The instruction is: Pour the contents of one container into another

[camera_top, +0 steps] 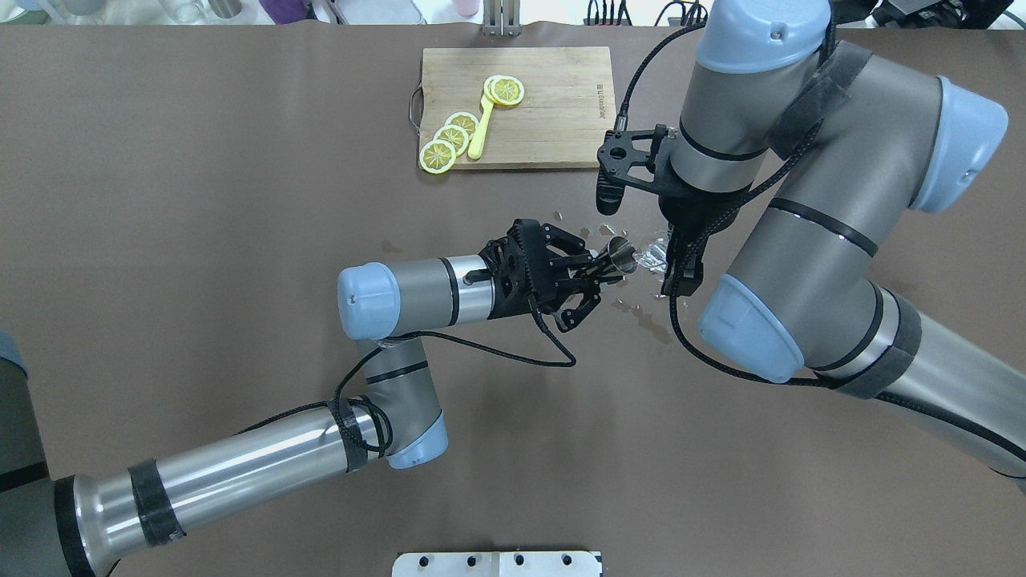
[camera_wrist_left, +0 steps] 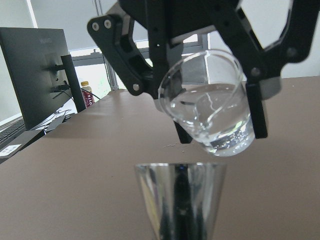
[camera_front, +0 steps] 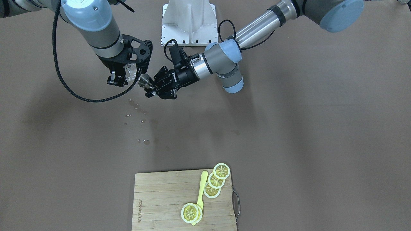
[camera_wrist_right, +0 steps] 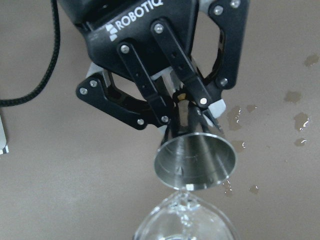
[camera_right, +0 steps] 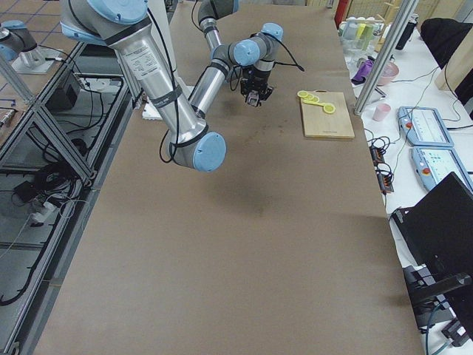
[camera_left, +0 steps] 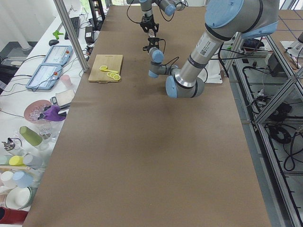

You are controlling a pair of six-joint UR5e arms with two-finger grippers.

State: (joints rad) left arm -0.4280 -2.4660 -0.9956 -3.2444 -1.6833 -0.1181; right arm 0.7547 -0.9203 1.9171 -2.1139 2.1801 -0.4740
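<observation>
My left gripper (camera_top: pixel 599 269) is shut on the narrow waist of the grey steel jigger (camera_top: pixel 620 255), which lies tipped sideways above the table. The jigger's open mouth (camera_wrist_right: pixel 195 162) points at the small clear glass cup (camera_top: pixel 653 256). My right gripper (camera_front: pixel 126 76) is shut on that cup (camera_front: pixel 131 72), holding it tilted just beyond and above the jigger's rim. In the left wrist view the cup (camera_wrist_left: pixel 210 107) holds clear liquid and hangs between black fingers (camera_wrist_left: pixel 257 107), with the jigger (camera_wrist_left: pixel 180 200) below it.
Wet drops and stains (camera_front: pixel 138 110) dot the brown table under the grippers. A wooden cutting board (camera_front: pixel 160 199) with lemon slices (camera_front: pixel 221 170) and a yellow spoon (camera_front: pixel 202 187) lies at the table's far edge. A white base plate (camera_front: pixel 188 22) sits by the robot.
</observation>
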